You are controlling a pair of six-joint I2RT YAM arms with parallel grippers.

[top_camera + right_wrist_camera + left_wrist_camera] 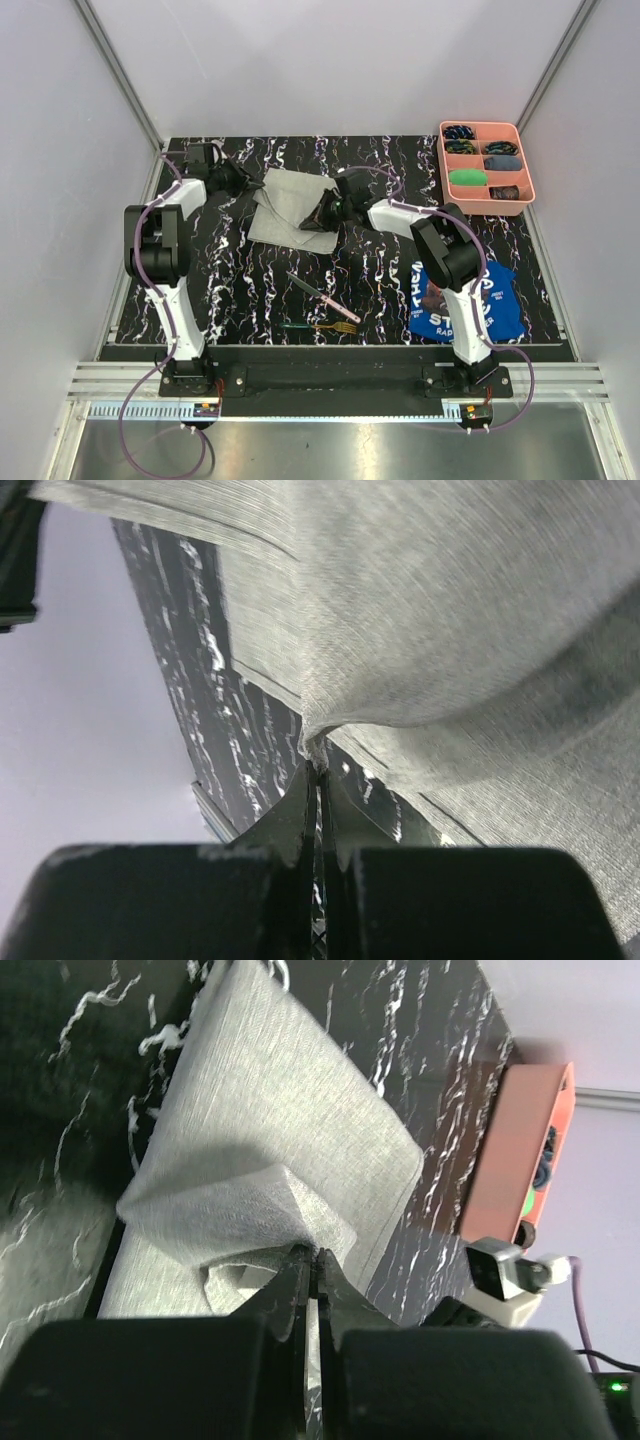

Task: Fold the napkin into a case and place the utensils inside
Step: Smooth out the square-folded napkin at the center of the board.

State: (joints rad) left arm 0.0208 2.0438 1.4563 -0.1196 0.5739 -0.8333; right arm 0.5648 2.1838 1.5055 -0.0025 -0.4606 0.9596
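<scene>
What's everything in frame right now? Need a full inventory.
napkin: one, light grey, far centre of table, partly folded
knife: one, pink handle and dark blade, near centre
fork: one, green handle and gold tines, just nearer than the knife
tray: one, pink, far right corner, small items in its compartments
printed cloth: one, blue with white lettering, near right
table: one, black with white marbling
left gripper: shut on napkin's left side
right gripper: shut on napkin's right side
</scene>
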